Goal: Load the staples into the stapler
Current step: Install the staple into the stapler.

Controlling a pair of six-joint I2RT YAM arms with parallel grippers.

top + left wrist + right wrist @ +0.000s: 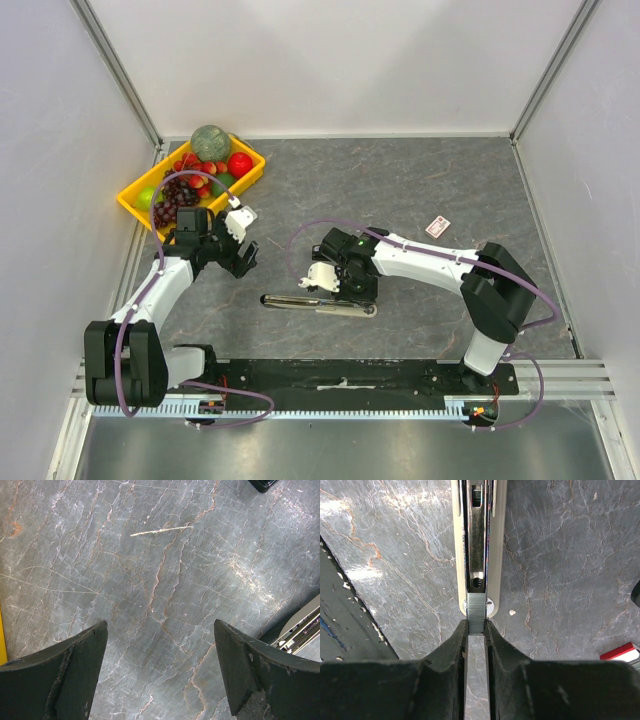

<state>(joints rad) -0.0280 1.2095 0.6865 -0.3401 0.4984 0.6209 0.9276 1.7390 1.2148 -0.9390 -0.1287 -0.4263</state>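
The stapler (pixel 290 302) lies opened out flat on the grey stone surface (pixel 480 180), just in front of the arm bases, with its long loading channel facing up. The right claw (pixel 476 626) is down at one end of it, its fingers drawn nearly together and pinching a short grey strip of staples (pixel 476 607) from both sides. The strip sits in line with the channel at its near end. It looks partly inside the rails, though the wrist view does not show whether it is fully seated. The left claw (pixel 160 625) hangs low over bare surface to the left of the stapler, spread wide with nothing between its fingers. The small red-and-white staple box (pixel 437 227) lies well apart, beyond the right arm. A yellow tray (pixel 135 212) of fruit sits in the far left corner.
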